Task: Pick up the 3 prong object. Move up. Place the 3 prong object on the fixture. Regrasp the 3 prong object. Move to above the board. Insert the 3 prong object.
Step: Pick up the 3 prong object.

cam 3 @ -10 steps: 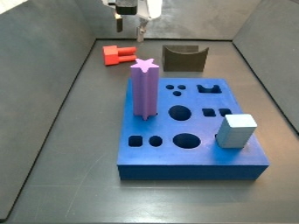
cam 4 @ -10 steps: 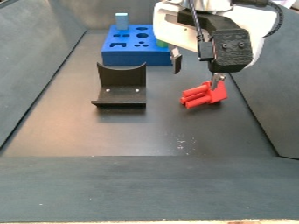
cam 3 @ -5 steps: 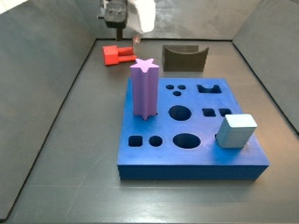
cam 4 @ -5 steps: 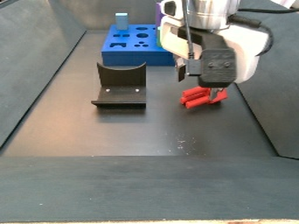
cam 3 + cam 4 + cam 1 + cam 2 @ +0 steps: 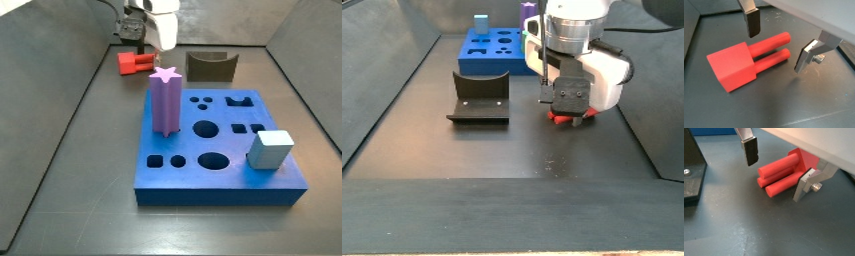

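In a wrist view my gripper [image 5: 784,42] hangs just over the floor with its jaws spread and nothing between the pads. The 3 prong object [image 5: 744,61] lies flat on the dark floor, its block end nearest me and its prongs reaching into the gap between my fingers [image 5: 752,22]. The prongs' long axis runs across the line joining my two plates, which is what I want for a squeeze on their sides. Neither pad touches the red plastic yet, as far as I can tell.

In another wrist view the same gripper [image 5: 777,170] straddles the 3 prong object [image 5: 785,172] from the prong side: three rounded prongs point out from the block, stacked close, with one finger [image 5: 750,150] on one flank and the silver plate on the other. The dark edge at the frame's border is the fixture [image 5: 692,168], near but apart.

In a side view my gripper [image 5: 140,42] is low at the far end of the floor, over the 3 prong object [image 5: 131,63]; the fixture [image 5: 211,67] stands beside it and the board [image 5: 221,150] lies nearer the camera (carrying a purple post [image 5: 164,98] and a grey cube [image 5: 270,149]).

In the opposite side view my gripper hides most of the 3 prong object; only a red sliver of it shows beneath. The fixture [image 5: 478,96] sits well to one side, the board [image 5: 493,50] beyond it. I judge a short descent, then closing, comes next.
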